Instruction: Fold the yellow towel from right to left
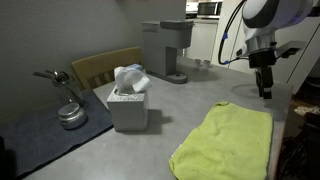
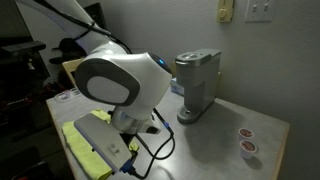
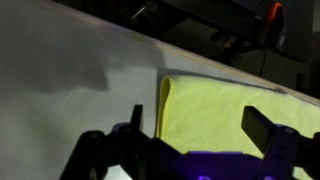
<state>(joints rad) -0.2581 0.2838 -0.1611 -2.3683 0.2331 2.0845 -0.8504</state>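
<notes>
gripper (image 1: 265,92) spread wide, above yellow towel (image 1: 228,140) edge

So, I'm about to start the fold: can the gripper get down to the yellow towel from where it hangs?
Probably yes. The gripper hangs open above the table near the yellow towel, and nothing lies between them; the tissue box stands well off to the side.

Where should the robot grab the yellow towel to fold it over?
Probably at a corner of the yellow towel, coming straight down from above. The towel lies flat and floppy on the counter, so nothing sticks up to hold and only a thin edge can be pinched. In the wrist view, the open end effector hangs over a corner.
</notes>
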